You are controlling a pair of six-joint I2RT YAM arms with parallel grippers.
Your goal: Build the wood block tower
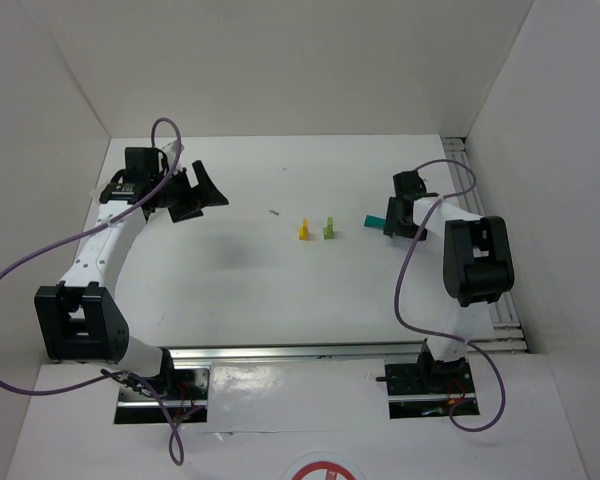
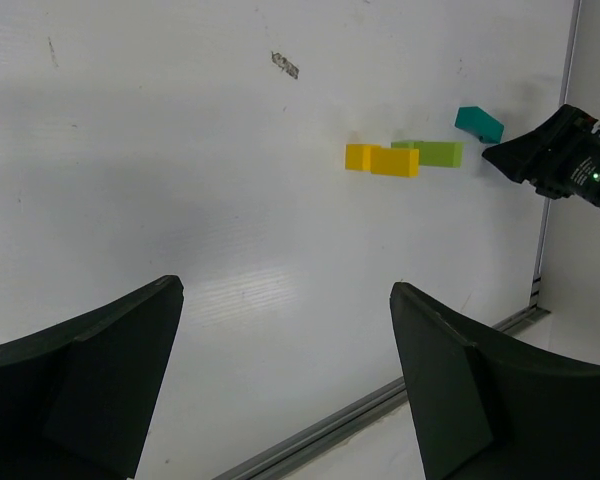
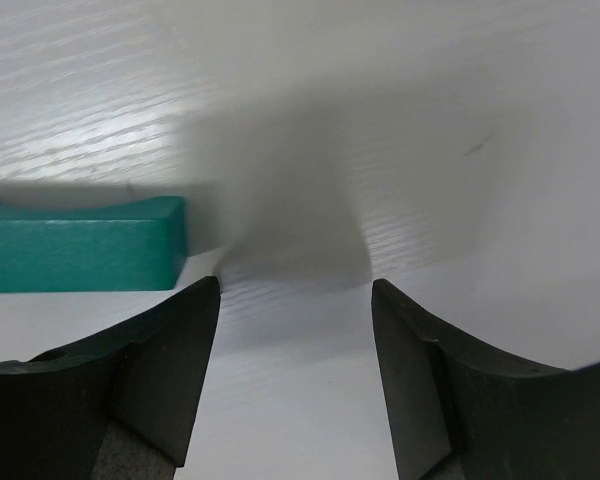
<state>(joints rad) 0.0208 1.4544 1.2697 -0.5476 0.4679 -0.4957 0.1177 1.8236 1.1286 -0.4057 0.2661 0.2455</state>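
Note:
The yellow block (image 1: 304, 230) and the light green block (image 1: 329, 229) stand side by side at mid-table, a small gap between them. The teal arch (image 1: 374, 221) lies on the table to their right, just off the tip of my right gripper (image 1: 390, 217). In the right wrist view the teal arch (image 3: 80, 243) lies left of the left finger, outside the open, empty jaws of the gripper (image 3: 295, 285). My left gripper (image 1: 205, 190) is open and empty, far left of the blocks. The left wrist view shows yellow (image 2: 381, 159), green (image 2: 435, 152) and teal (image 2: 479, 123) ahead of it.
A small dark speck (image 1: 274, 212) lies on the table left of the blocks. A metal rail (image 1: 300, 351) runs along the near edge and another rail (image 1: 485, 205) along the right. White walls enclose the table on three sides.

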